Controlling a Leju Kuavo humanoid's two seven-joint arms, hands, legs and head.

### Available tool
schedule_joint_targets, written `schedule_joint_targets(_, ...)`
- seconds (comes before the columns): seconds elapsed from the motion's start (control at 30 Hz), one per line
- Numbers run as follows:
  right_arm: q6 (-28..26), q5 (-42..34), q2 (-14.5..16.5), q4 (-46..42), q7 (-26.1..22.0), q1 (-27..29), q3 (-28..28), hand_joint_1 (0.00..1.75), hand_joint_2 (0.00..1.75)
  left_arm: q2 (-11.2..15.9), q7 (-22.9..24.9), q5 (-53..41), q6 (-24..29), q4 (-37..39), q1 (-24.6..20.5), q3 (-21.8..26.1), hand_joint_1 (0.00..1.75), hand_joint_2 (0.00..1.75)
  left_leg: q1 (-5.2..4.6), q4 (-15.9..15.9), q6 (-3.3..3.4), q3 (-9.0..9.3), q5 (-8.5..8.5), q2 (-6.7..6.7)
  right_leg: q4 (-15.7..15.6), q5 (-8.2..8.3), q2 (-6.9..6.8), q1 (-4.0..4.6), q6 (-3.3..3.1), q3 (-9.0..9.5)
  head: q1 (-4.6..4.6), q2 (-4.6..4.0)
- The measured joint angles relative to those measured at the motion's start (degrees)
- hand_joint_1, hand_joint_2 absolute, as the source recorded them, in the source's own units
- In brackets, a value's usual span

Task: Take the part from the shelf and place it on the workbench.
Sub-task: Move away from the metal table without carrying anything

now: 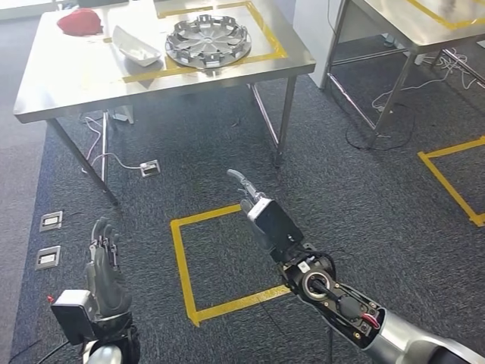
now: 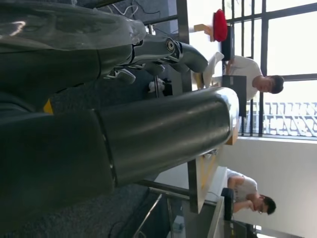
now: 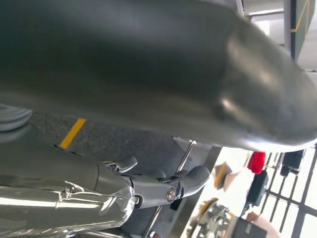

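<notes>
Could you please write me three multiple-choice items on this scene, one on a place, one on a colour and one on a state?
1. Where does the silver wheel cover lie?
A. On the carpet inside the taped square
B. On the steel table, inside a yellow tape outline
C. In the robot's right hand

2. What colour is the cloth-like thing at the table's far left corner?
A. Red
B. Blue
C. Green

3. What is the right hand holding?
A. The white part
B. A cable
C. Nothing

Answers: 1 B, the cover sits on the table within the tape lines. 2 A, it is plainly red. 3 C, the fingers are extended over the carpet with nothing in them.
</notes>
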Motion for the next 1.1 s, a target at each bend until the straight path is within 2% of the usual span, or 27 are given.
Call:
schedule_joint_targets(0.1, 0.04, 0.0, 0.01, 0.01, -0.02, 0.05, 0.04, 0.0, 0.0, 0.03, -0.15, 0.01, 0.17, -0.01, 0.03, 0.0, 0.0, 0.0, 0.01, -0.07, 1.57, -0.18, -0.05, 0.0, -0.16, 0.18, 0.0, 0.11, -0.33, -0.18, -0.79, 0.0)
schedule_joint_targets(0.13, 0.06, 0.0, 0.01, 0.01, -0.02, 0.07, 0.05, 0.0, 0.0, 0.04, -0.19, 0.01, 0.25, -0.02, 0.04, 0.0, 0.0, 0.0, 0.03, -0.19, 1.39, -0.19, 0.26, -0.01, -0.16, 0.25, -0.01, 0.18, -0.46, -0.24, -1.08, 0.0)
schedule_joint_targets(0.23, 0.07, -0.01, 0.01, 0.01, -0.07, 0.11, 0.07, 0.0, 0.0, 0.06, -0.22, 0.09, 0.45, -0.02, 0.05, 0.0, 0.0, 0.0, 0.11, -0.68, 0.15, -0.15, 1.01, -0.03, -0.15, 0.49, -0.02, 0.25, -0.83, -0.47, -1.62, 0.0)
schedule_joint_targets(0.27, 0.06, -0.08, 0.01, 0.01, -0.11, 0.13, 0.07, 0.0, 0.0, 0.06, -0.24, 0.15, 0.51, -0.02, 0.05, 0.0, 0.0, 0.0, 0.12, -0.77, -0.03, -0.15, 1.12, -0.03, -0.14, 0.54, -0.02, 0.26, -0.89, -0.52, -1.71, 0.0)
schedule_joint_targets(0.57, -0.32, -0.44, 0.01, 0.03, -0.45, 0.16, 0.05, 0.0, 0.0, 0.13, -0.38, 0.47, 0.66, 0.0, 0.05, 0.0, 0.0, 0.0, 0.17, -0.88, -0.62, -0.17, 1.18, -0.03, -0.1, 0.57, -0.02, 0.31, -0.96, -0.58, -1.82, 0.0)
schedule_joint_targets(1.0, -3.35, 0.36, -0.29, -0.44, -1.21, 2.37, -1.16, 0.0, 0.0, 0.21, -1.05, 1.33, 0.51, 0.0, 0.05, 0.0, 0.0, 0.0, 0.02, -0.66, -0.68, -0.3, 0.98, -0.03, -0.41, 0.63, -0.02, 0.06, -0.82, -0.46, -1.74, 0.0)
schedule_joint_targets(1.1, -3.39, -0.31, -0.46, -1.07, -1.89, 3.11, -1.56, 0.0, 0.0, 0.22, -1.44, 1.35, 0.18, -0.05, 0.1, -0.01, 0.0, 0.0, 0.2, -2.9, 0.31, 1.0, 1.74, 0.02, -1.57, 0.95, 0.0, 0.04, 0.09, 0.09, -1.82, 0.0)
